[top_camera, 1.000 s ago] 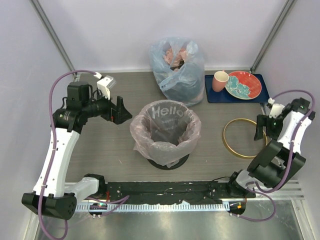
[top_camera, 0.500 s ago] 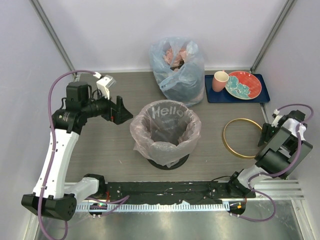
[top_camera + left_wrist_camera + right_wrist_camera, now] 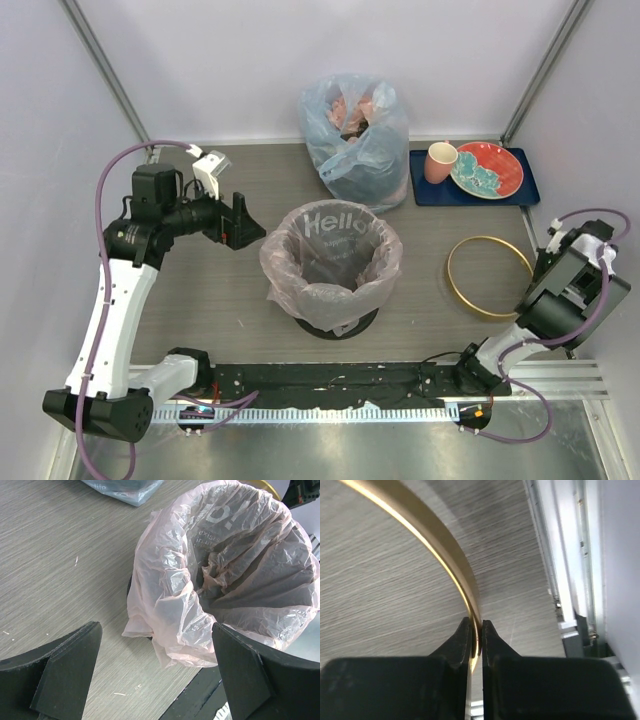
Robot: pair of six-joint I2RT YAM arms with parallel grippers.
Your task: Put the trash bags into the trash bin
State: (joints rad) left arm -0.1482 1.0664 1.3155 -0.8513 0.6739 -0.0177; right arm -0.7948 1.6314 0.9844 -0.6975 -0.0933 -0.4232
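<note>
Jaws: right gripper (image 3: 476, 627) is clenching the gold hoop rim (image 3: 432, 535); left gripper (image 3: 154, 626) is standing released, grasping nothing. Pink "Hello" trash bag (image 3: 330, 262) is lining the black trash bin (image 3: 345, 327), hoop lying at 3 o'clock, left gripper hovering at 9.

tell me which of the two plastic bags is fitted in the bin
The pale-pink "Hello" bag, draped over the black bin; the bluish bag behind it stands apart, stuffed with reddish contents.

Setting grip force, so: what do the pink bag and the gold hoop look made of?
Bag: thin translucent plastic film, slightly glossy; it crinkles into fine folds and the dark bin shows through. Hoop: rigid thin band with a shiny gold finish, streaked highlights; metal or metallised plastic, cannot tell.
</note>
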